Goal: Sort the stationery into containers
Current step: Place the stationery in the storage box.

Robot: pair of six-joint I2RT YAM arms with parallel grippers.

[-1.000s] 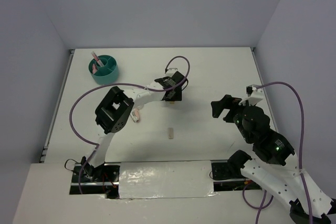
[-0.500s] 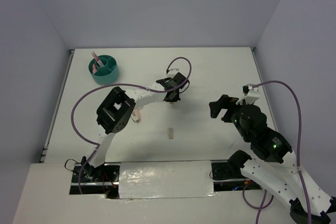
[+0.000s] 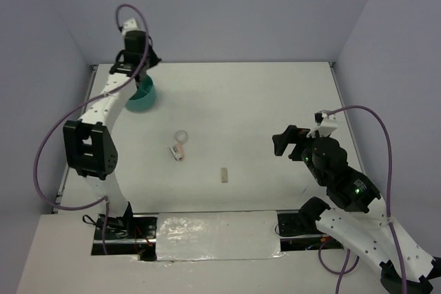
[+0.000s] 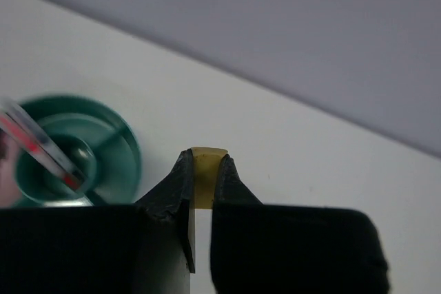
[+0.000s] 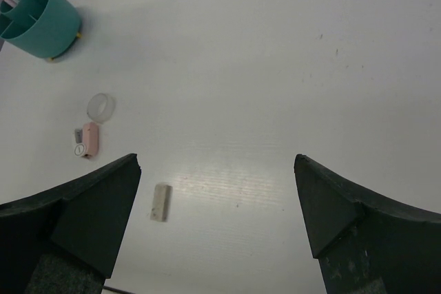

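We log the white table (image 3: 275,101) as the whole work area. L arm (image 3: 103,108) stretches up to the far-left corner. R arm (image 3: 344,191) sits bent over the right side, nearer the front edge.

Teal cup (image 5: 41,25) stands upright at far left, split into compartments. In the top view the L arm covers part of it. 1 pink pen (image 4: 41,149) leans in the cup, blurred, so we cannot tell which compartment.

R gripper (image 5: 216,163): jaws spread wide, nothing between them, bare table under the gap.

L gripper (image 4: 206,162): clamped on a small tan block, the held block (image 4: 204,194). The 2 fingertips pinch it by its sides and its far end pokes just past the tips. It is up in the air. In the L wrist view the cup lies left of the fingers, so the block is beside the cup, apart from it.

3 items lie on the table mid-left, well apart from the cup:
- pink piece (image 5: 90,139), oblong, w/ a small grey-white bit touching its side
- clear ring (image 5: 101,107), just beside the pink piece on its far side
- loose block (image 5: 160,202), tan, nearer the front edge, right of the pink piece
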